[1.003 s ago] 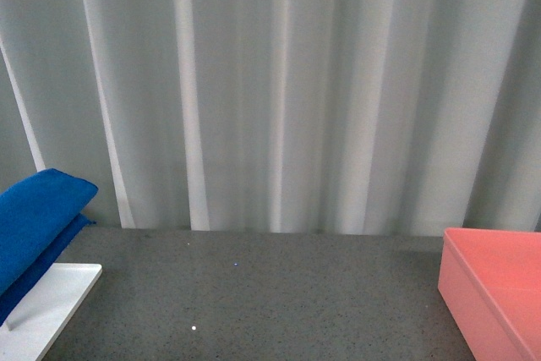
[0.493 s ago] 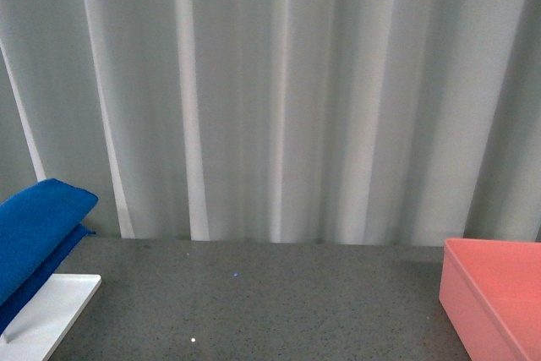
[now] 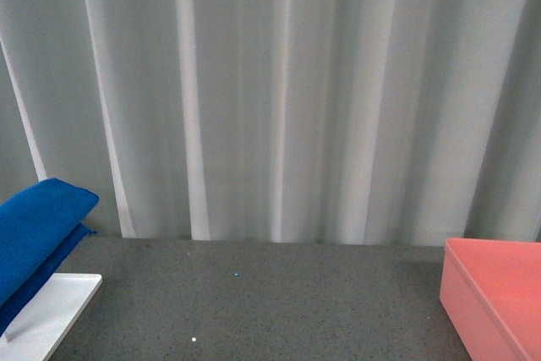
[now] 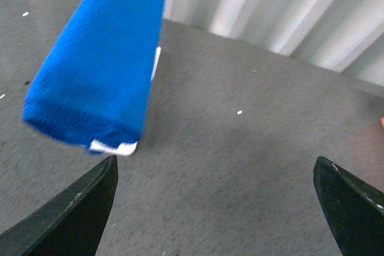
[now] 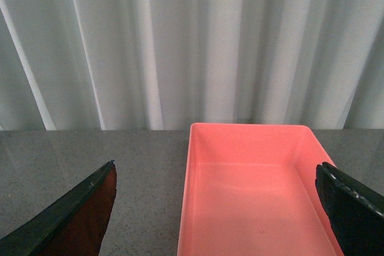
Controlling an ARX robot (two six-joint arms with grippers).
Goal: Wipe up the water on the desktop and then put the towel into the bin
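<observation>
The blue towel hangs folded over a white rack at the left edge of the dark speckled desktop. The pink bin stands at the right edge, and nothing lies in it. In the left wrist view the towel hangs ahead of my open left gripper, off to one side, with only bare desktop between the fingers. My right gripper is open over the bin. Neither arm shows in the front view. I make out no water, only small bright specks.
A pale pleated curtain closes off the far edge of the desktop. The white rack's flat base peeks out beneath the towel.
The front view has not tilted: the desktop, towel and bin sit at the same height in the picture as a second ago. Nothing on the desktop has moved.
</observation>
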